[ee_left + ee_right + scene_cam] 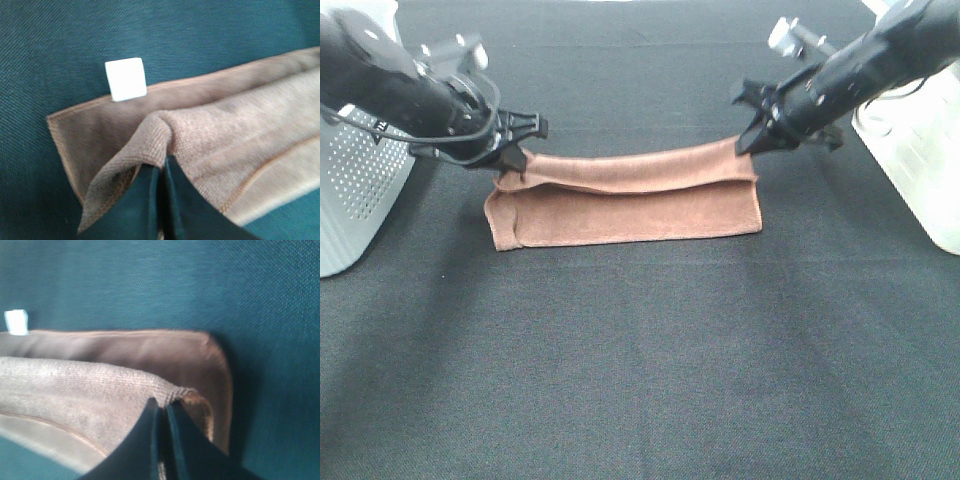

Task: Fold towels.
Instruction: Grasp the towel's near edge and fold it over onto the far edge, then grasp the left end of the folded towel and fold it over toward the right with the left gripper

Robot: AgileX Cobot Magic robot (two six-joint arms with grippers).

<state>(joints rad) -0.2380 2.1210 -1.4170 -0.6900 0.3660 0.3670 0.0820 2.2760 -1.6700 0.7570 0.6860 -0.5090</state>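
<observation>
Where the towel lies: the towel (625,205) sits in the middle of the surface (640,380) as a long strip, lower layer flat, upper layer raised along its 12 o'clock edge.
Long axis: 9 o'clock to 3 o'clock in the high view, running straight across between the two arms.
Left fingers (513,160): pressed together, pinching the upper layer's corner at the strip's 10 o'clock end.
Right fingers (751,144): also pressed together, pinching the matching corner at the 2 o'clock end.
Held edge: it dips a little in the middle between the two pinches.
Free edge: the lower layer's stitched border, with the white tag (126,79), lies toward 12 o'clock from both pairs of fingers, just past their tips.
Nearer arm: neither, as each has its own end.
Coming move, as a judgement: both pinches likely need to let go at about the same time, or the fold will skew.
</observation>
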